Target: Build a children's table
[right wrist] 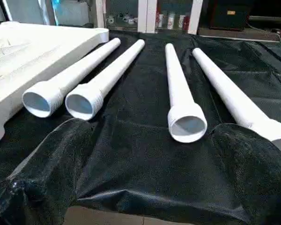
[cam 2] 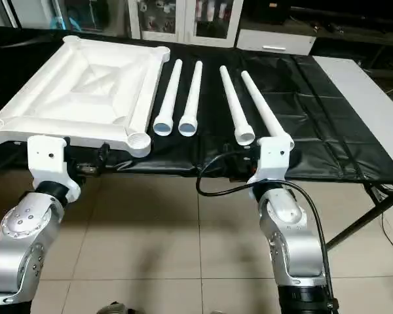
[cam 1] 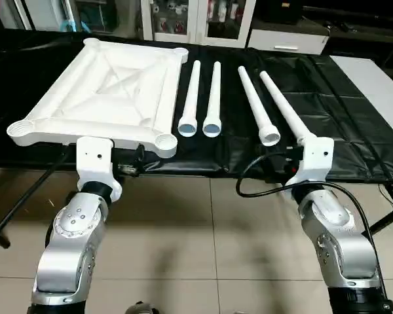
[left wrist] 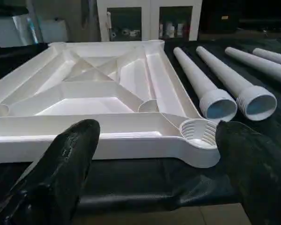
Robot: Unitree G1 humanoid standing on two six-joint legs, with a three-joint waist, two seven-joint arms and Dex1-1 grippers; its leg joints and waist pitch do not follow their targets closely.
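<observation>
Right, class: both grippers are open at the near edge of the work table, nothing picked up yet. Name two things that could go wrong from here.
1. The tabletop lies underside up with its near corner sockets close to the black-covered work table's edge; a bump from the left gripper could tip or slide it off.
2. The four legs lie loose and close together; the right gripper reaching for one may roll its neighbours, perhaps off the edge.
</observation>
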